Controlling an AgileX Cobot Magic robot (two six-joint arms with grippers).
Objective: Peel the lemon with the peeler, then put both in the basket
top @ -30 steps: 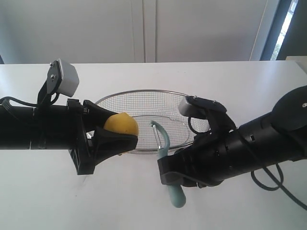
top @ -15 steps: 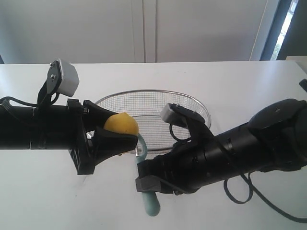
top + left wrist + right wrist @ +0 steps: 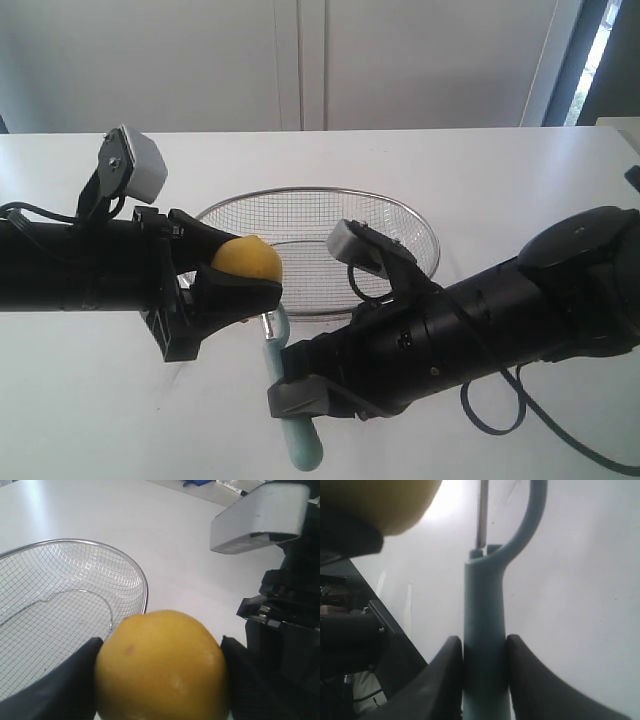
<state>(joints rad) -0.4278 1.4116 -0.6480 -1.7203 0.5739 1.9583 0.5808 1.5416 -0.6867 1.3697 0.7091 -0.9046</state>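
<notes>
Since a second earlier, the right hand [image 3: 297, 398] had been carried from well to one side to just beside the small, round, bright-yellow lemon [image 3: 160, 665]. The slim pale-teal swivel peeler [image 3: 301, 446] was clamped by its handle in that hand. The lemon was gripped wide in the left hand [image 3: 232, 275], above the white worktop [image 3: 480, 170], with the shallow silver wire-mesh basket [image 3: 310, 190] just behind it. The peeler's long axis was pointed head-first at the lemon, with the blade just below it; contact could not be confirmed.
</notes>
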